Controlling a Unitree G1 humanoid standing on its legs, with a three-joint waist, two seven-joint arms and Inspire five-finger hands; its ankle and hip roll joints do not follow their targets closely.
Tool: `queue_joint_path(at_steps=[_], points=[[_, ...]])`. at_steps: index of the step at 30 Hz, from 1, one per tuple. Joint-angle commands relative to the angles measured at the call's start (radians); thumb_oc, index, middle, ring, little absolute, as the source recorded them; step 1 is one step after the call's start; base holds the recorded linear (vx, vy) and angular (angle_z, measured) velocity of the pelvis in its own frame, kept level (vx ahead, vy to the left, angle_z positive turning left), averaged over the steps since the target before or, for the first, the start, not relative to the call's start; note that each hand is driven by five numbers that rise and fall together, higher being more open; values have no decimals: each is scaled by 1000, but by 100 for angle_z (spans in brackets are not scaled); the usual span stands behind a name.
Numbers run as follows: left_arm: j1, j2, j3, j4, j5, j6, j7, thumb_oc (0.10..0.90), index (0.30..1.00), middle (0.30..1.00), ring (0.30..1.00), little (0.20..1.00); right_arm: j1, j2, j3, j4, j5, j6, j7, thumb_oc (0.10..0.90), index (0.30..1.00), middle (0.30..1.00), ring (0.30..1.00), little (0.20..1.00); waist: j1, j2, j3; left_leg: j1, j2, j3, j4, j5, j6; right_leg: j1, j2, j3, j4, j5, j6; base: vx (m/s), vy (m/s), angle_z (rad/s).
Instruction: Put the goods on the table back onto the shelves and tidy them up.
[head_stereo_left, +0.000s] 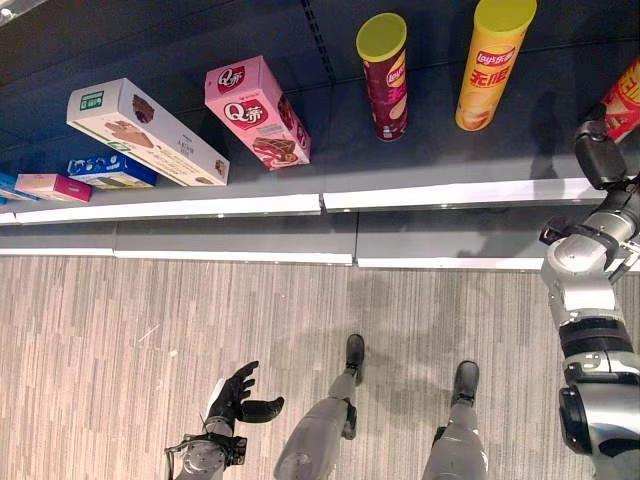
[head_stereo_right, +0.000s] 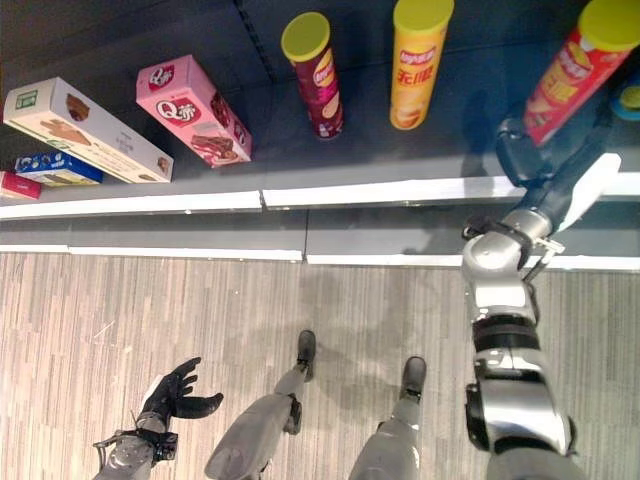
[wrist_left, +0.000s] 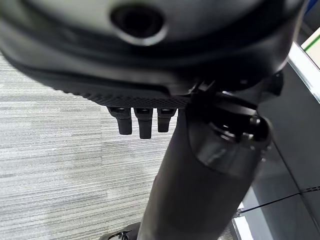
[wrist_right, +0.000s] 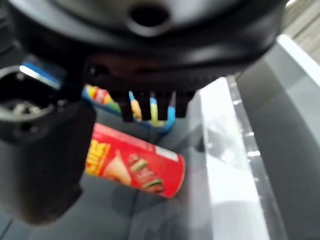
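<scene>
Standing on a dark grey shelf (head_stereo_right: 400, 160) with white front edge, above striped grey floor (head_stereo_left: 120, 330): red can (head_stereo_right: 570, 75), right hand (head_stereo_right: 520, 150) just beside it, grasp cannot be told; yellow can (head_stereo_right: 418, 65); maroon can (head_stereo_right: 315, 78); pink box (head_stereo_right: 195, 110); cream box (head_stereo_right: 85, 130). Left hand (head_stereo_left: 238, 395) released, low over floor.

Silver-grey arms (head_stereo_right: 505, 330) end in dark hands (head_stereo_right: 172, 397).

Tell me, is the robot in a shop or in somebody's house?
Most likely a shop, or a room set up like one. A long dark shelf holds snack goods in a row: a pink box, a yellow can and a red can by the right hand.
</scene>
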Motion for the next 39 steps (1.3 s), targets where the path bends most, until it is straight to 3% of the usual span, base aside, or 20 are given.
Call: queue_joint_path(at_steps=[1, 16, 33, 39], points=[[-15, 59, -32, -4, -52, -39, 22, 800, 900, 900, 900, 900, -114, -147, 80, -56, 0, -100, -14, 800, 900, 900, 900, 900, 37, -11, -47, 85, 48, 21, 2, -143, -62, -132, 26, -3, 127, -52, -32, -7, -20, 3], [-16, 65, -34, -12, -63, -42, 27, 800, 900, 900, 900, 900, -175, -150, 125, -5, 33, -107, 1, 800, 900, 900, 900, 900, 49, -6, -44, 75, 50, 13, 2, -137, -64, -144, 30, -7, 144, -62, -37, 0, -3, 0], [-20, 68, -30, -6, -69, -45, 33, 800, 900, 900, 900, 900, -205, -148, 161, 30, 55, -108, 26, 800, 900, 900, 900, 900, 53, -23, -43, 71, 55, 21, 2, -137, -65, -149, 35, -2, 138, -56, -38, 0, 0, 0], [-25, 60, -20, -6, -66, -42, 41, 800, 900, 900, 900, 900, -165, -161, 143, -42, -16, -90, -20, 800, 900, 900, 900, 900, 43, -30, -42, 74, 57, 23, 2, -138, -63, -142, 37, 0, 133, -55, -37, 0, 0, 0]])
